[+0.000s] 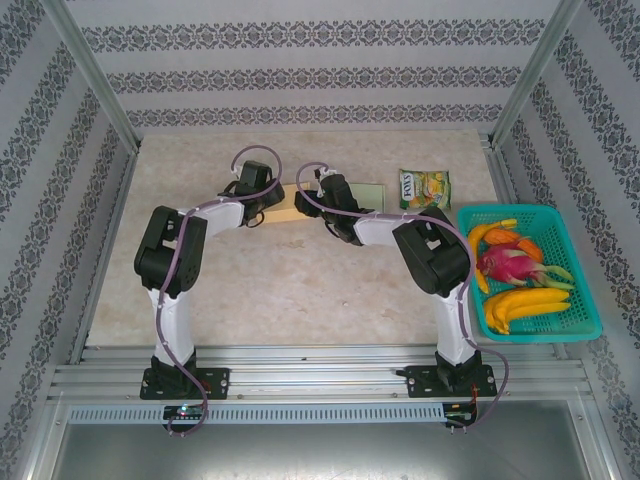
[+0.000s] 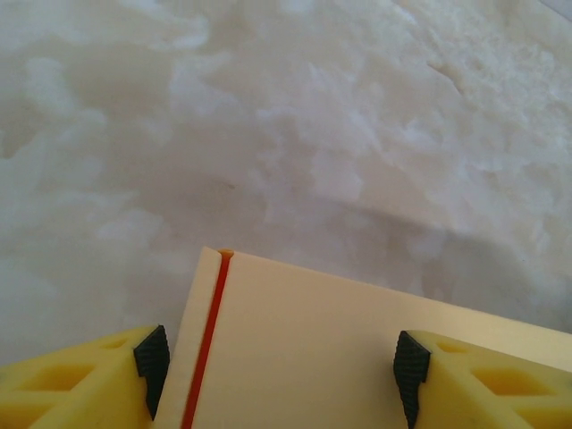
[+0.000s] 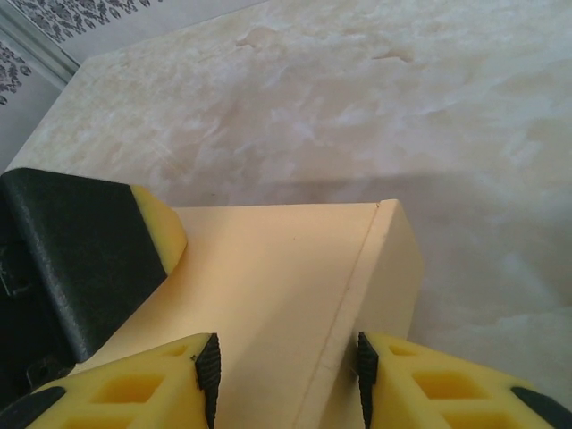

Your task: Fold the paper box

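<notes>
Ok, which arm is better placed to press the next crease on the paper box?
Right, probably. The right fingers straddle the crease near the end of the paper box. The left fingers sit wide over the flat panel by the red line, better for steadying.

Paper box (image 3: pixel 277 277): pale cream throughout, with one thin orange-red line along an edge in the left wrist view. Left pincer (image 2: pixel 281 362) and right pincer (image 3: pixel 286 366): yellow fingers, black ribbed pads (image 2: pixel 152 357). Worktop (image 1: pixel 300 290): beige, marbled with cloudy white. Walls (image 1: pixel 300 80): white, banded with dark grey ornamental stripes. Basket (image 1: pixel 540 335): turquoise. In it, yellow bananas (image 1: pixel 525 305) and a magenta dragon fruit (image 1: pixel 505 265). Packet (image 1: pixel 425 188): green and yellow. Arms: white with black joints.
</notes>
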Robot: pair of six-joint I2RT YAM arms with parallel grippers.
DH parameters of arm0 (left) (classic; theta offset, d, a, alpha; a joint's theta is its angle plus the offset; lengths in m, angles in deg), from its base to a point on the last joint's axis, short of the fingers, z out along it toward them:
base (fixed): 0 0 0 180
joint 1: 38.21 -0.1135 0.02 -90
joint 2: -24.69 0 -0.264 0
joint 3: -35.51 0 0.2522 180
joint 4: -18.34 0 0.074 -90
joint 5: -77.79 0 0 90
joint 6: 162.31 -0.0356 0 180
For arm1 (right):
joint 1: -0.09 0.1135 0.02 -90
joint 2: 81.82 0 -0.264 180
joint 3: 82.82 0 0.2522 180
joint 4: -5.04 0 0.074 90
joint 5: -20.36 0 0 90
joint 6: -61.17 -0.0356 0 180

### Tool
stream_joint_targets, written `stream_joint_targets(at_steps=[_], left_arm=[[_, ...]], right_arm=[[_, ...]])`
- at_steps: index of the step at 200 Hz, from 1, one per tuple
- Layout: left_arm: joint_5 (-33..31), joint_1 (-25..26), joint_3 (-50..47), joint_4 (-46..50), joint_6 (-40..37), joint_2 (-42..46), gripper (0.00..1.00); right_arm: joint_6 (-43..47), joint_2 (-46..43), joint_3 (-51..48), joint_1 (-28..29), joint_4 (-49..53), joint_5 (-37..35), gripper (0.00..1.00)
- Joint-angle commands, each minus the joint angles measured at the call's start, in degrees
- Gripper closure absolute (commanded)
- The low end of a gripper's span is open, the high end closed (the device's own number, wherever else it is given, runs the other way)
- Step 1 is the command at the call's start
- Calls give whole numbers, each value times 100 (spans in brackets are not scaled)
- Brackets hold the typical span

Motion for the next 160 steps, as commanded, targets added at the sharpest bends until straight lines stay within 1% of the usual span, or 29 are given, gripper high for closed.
stream_joint_targets(at_steps=[1,40,67,90,105,123,158,160], left_arm=[[294,22,166,-245,-106,-178,27],[224,-24,36,-361,-263,-51,16],[122,-59,47,-285,-325,56,13],[-45,-87,-5,-182,-332,221,8],[-117,-105,-79,-139,-330,360,7],[-236,-131,-295,-149,-342,671,5],[-470,-131,-983,-374,-458,1597,3],[-493,-126,-1020,-384,-461,1660,3]], right_arm=[[21,102,143,57,-232,194,52],[-32,-66,-62,-11,-231,126,48],[-14,-263,-222,-86,-207,75,46],[-24,-486,-410,-152,-171,51,45],[1,-648,-586,-176,-171,47,45],[57,-978,-883,-188,-188,10,45],[235,-1833,-1575,-170,-66,-82,45],[250,-1888,-1620,-170,-61,-92,43]])
